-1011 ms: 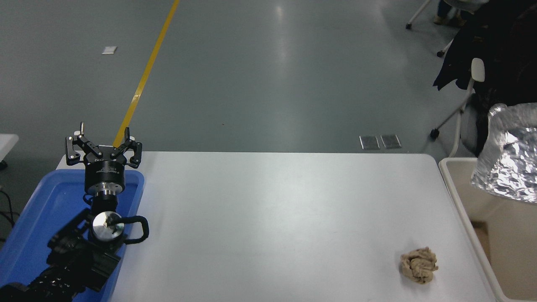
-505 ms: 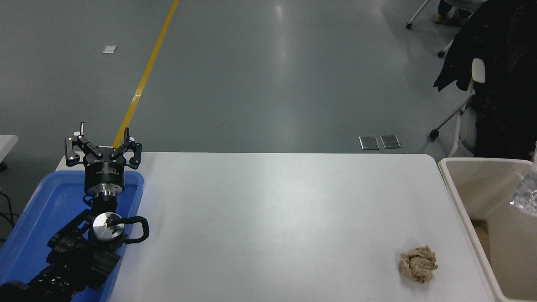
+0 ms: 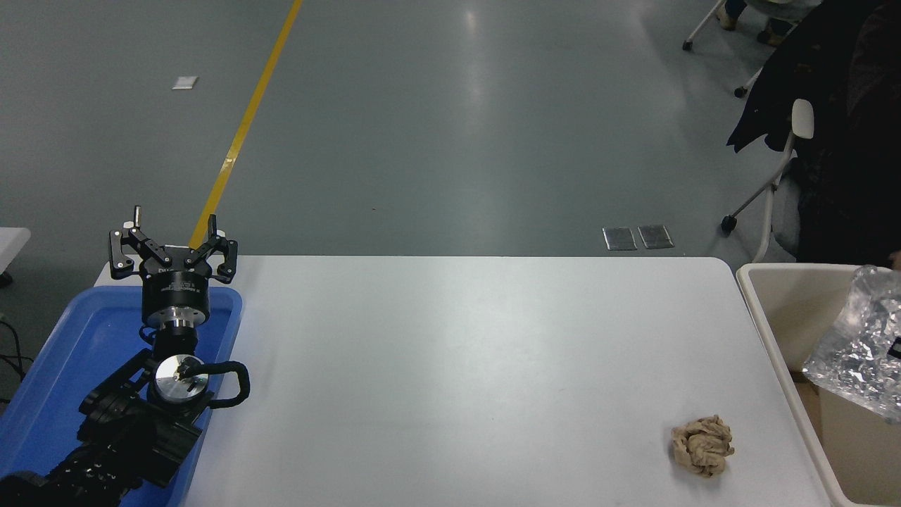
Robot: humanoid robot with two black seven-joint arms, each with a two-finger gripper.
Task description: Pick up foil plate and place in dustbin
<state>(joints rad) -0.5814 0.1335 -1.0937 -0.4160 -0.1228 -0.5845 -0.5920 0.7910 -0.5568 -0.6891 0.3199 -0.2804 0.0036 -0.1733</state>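
Observation:
The foil plate (image 3: pixel 855 345) is a shiny crinkled silver sheet at the right edge, tilted and hanging within the opening of the cream-beige dustbin (image 3: pixel 774 317) beside the table's right end. Part of the plate is cut off by the picture's edge. A small dark patch (image 3: pixel 895 347) sits on the foil at that edge; it may be part of my right gripper, and I cannot tell its state. My left gripper (image 3: pixel 174 229) is parked open and empty over the blue tray at the lower left.
A shallow blue tray (image 3: pixel 63 366) lies under the left arm. A crumpled brown paper ball (image 3: pixel 702 445) sits on the white table (image 3: pixel 457 366) near its right front. A chair with dark clothing (image 3: pixel 823 127) stands beyond the bin.
The foil plate was high above the bin, swung almost out of view to the right, and now sits lower, inside the bin's opening. The left arm has not moved.

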